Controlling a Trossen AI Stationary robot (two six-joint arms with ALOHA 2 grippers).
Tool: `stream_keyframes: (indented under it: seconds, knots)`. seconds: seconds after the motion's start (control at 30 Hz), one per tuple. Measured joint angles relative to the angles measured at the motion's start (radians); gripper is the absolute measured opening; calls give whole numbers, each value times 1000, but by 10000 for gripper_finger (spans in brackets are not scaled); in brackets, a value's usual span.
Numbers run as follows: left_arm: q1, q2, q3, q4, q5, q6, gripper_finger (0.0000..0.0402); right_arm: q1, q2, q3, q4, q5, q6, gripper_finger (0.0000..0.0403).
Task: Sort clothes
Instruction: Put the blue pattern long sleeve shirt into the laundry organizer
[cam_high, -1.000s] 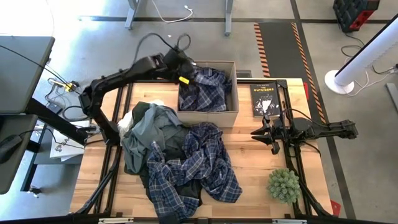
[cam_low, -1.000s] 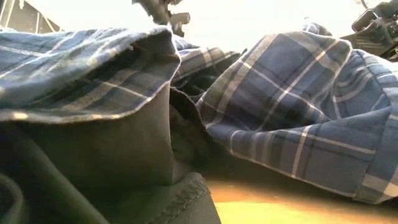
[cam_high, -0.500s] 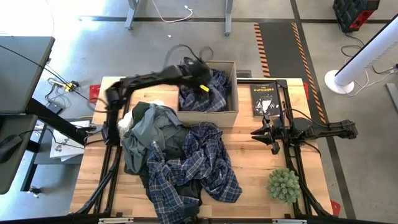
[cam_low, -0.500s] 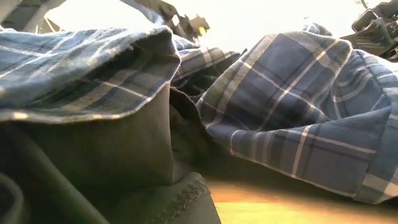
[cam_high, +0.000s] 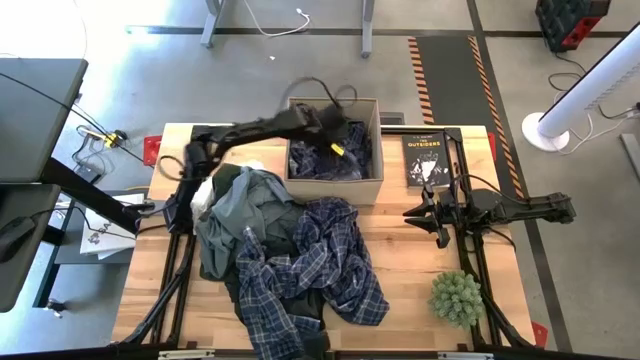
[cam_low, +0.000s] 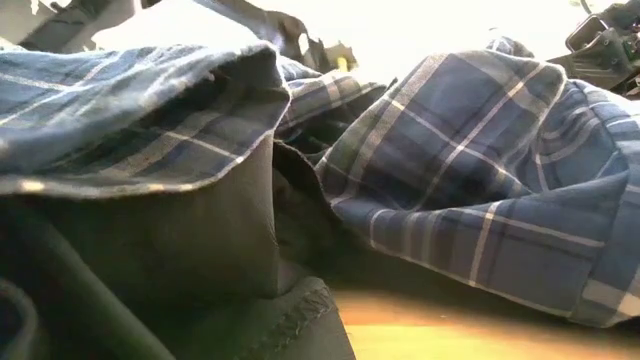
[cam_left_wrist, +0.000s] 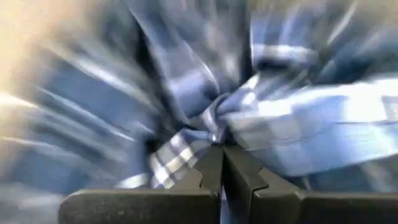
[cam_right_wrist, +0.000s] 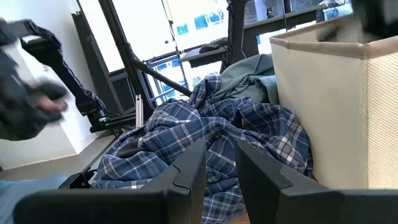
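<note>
A navy-and-white plaid shirt (cam_high: 322, 163) lies in the tan cardboard box (cam_high: 379, 150) at the table's far middle. My left gripper (cam_high: 345, 143) reaches over the box from the left and is shut on this shirt; the left wrist view shows the shut fingers (cam_left_wrist: 222, 150) at bunched plaid cloth. A pile lies on the table near the box: another plaid garment (cam_high: 325, 262), a grey-green one (cam_high: 238, 215), a black one (cam_high: 300, 308) and a bit of white (cam_high: 201, 196). My right gripper (cam_high: 424, 213) is open and empty at the table's right, also in its wrist view (cam_right_wrist: 221, 152). My left gripper pinches a bunched-up fold of the plaid shirt (cam_left_wrist: 214, 127) between its two fingertips; several layers seem gathered there. The arm comes from the table's left over the box's rim. The rest of the shirt lies spread in the box.
A black paperback book (cam_high: 425, 158) lies right of the box. A green plant (cam_high: 457, 297) stands at the near right corner. The pile fills the low view (cam_low: 450, 170) and covers the table's left and middle.
My left gripper, shut on the plaid shirt, has gone mainly down into the box. The shirt has been dragged with it and now sits lower and more bunched in the box. My right arm has kept still.
</note>
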Motion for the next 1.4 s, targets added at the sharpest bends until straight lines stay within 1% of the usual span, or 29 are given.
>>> stream_keyframes:
  seconds: [0.1,0.17,0.2,0.27,0.33,0.37,0.53,0.6,0.67,0.73,0.8,0.93,1.03,1.17,1.3,1.33,1.4]
  knots:
    - [-25,-108,14,21,-2,-5,1,0,0,0,0,0,0,82]
    - [-34,-153,13,34,-17,-2,1,0,0,0,0,0,0,82]
    - [-37,-169,13,45,-44,-2,1,0,0,0,0,0,0,82]
    - [-23,-179,12,48,-149,-17,1,0,0,0,0,0,0,82]
    - [7,-167,11,37,-266,-54,1,0,0,0,0,0,0,82]
    - [23,-156,-1,35,-306,-73,1,0,0,0,0,0,0,82]
    - [90,-64,-125,28,-338,-169,1,0,0,0,0,0,0,82]
    - [107,-14,-171,50,-381,-184,1,0,0,0,0,0,0,82]
    - [116,32,-197,86,-459,-167,1,0,0,0,0,0,0,82]
    - [114,71,-195,102,-446,-165,1,0,0,0,0,0,0,82]
    - [96,98,-193,118,-449,-122,1,0,0,0,0,0,0,82]
    - [54,99,-198,173,-409,-29,1,0,0,0,0,0,0,82]
    - [27,59,-191,187,-391,16,1,0,0,0,0,0,0,82]
    - [-6,-18,-164,152,-378,8,1,0,0,0,0,0,0,82]
    - [-34,-123,-153,230,-398,-14,1,0,0,0,0,0,0,82]
    - [-38,-132,-152,255,-387,-27,0,0,0,0,0,0,0,82]
    - [-41,-130,-155,303,-325,-50,0,0,0,0,0,0,0,82]
